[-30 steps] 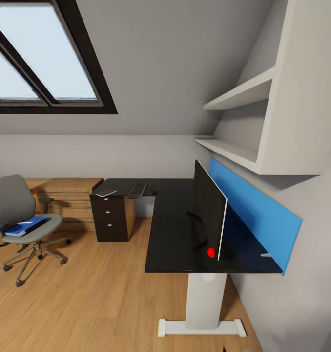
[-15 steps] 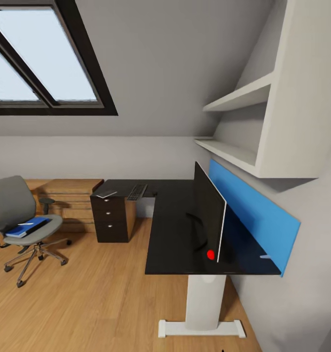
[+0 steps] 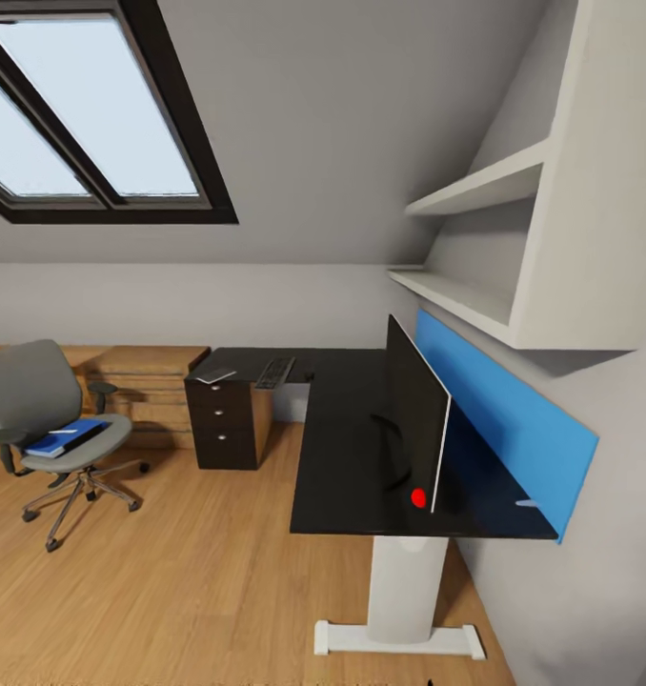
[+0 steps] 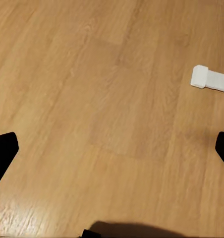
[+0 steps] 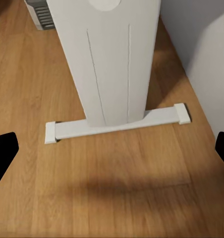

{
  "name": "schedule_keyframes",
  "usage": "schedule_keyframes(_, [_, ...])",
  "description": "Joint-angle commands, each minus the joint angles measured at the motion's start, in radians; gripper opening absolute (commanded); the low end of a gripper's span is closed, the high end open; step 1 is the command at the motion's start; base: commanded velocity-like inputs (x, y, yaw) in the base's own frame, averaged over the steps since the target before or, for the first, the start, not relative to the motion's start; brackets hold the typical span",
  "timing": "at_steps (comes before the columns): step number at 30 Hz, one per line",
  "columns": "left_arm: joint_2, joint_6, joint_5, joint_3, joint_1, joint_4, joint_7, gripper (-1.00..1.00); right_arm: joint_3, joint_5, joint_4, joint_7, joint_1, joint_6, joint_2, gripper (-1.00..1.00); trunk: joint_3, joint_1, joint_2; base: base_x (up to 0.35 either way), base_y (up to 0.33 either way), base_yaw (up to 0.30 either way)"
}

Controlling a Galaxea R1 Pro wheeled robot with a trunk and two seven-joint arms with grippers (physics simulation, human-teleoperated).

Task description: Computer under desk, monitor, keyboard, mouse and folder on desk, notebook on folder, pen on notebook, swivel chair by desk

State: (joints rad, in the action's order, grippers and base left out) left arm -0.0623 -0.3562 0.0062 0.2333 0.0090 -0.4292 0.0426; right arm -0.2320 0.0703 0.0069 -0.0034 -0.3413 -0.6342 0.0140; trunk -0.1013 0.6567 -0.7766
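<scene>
Your left gripper (image 4: 112, 148) was spread wide, the two dark fingertips (image 4: 3, 153) sitting at opposite edges of its wrist view with nothing between them, hanging over bare wood floor (image 4: 92, 89) with the end of a white foot bar (image 4: 208, 78) off to one side. Your right gripper (image 5: 112, 148) was just as wide and empty, pointed at the desk's white pedestal leg (image 5: 109, 54) and its flat white foot (image 5: 117, 126), which ran close to the grey wall (image 5: 206, 44). A bit of a light grey box (image 5: 40, 17) peeked out behind that leg, too little of it showing to be sure what it was.

From your head camera, the desk (image 3: 347, 448) was an L with a glossy black top along the right wall, backed by a blue panel (image 3: 499, 410). The monitor (image 3: 413, 414) stood on it, seen nearly edge-on, red dot at the near lower corner. The keyboard (image 3: 275, 372) lay on the far wing, above the dark drawer unit (image 3: 223, 424). The swivel chair (image 3: 51, 429) sat well apart from the desk on the left, the blue folder (image 3: 66, 438) flat on its seat. Behind it was a low oak chest (image 3: 147, 381). A skylight (image 3: 85, 114) cut the sloped ceiling, and white shelves (image 3: 494, 238) hung above the desk.
</scene>
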Motion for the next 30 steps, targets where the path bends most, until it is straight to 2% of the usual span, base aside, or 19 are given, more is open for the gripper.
schedule_keyframes(1, [0.001, -0.006, 0.011, 0.003, 0.000, 0.001, 0.001, 1.00, -0.008, 0.008, 0.001, 0.000, -0.001, -0.003, 0.000, 1.00, -0.003, 0.000, -0.001, 0.000, 0.000, 0.033])
schedule_keyframes(3, [0.017, -0.018, 0.034, 0.006, 0.000, 0.011, 0.001, 1.00, -0.008, 0.008, 0.001, 0.000, -0.001, -0.003, 0.001, 1.00, -0.006, 0.000, -0.001, 0.000, 0.000, 0.017])
schedule_keyframes(8, [0.044, -0.025, 0.051, 0.007, 0.000, 0.040, -0.001, 1.00, -0.007, 0.008, 0.001, 0.000, -0.001, -0.005, 0.000, 1.00, -0.010, 0.000, -0.001, 0.000, 0.151, 0.006])
schedule_keyframes(20, [0.046, -0.026, 0.052, 0.005, 0.000, 0.076, -0.001, 1.00, -0.007, 0.008, -0.002, 0.000, -0.001, -0.008, 0.000, 1.00, -0.010, 0.000, -0.001, 0.007, 0.330, 0.000])
schedule_keyframes(30, [0.045, -0.027, 0.052, 0.005, 0.000, 0.078, -0.001, 1.00, -0.007, 0.008, -0.002, 0.000, -0.001, -0.006, 0.001, 1.00, -0.015, 0.000, -0.001, 0.129, 0.326, 0.083])
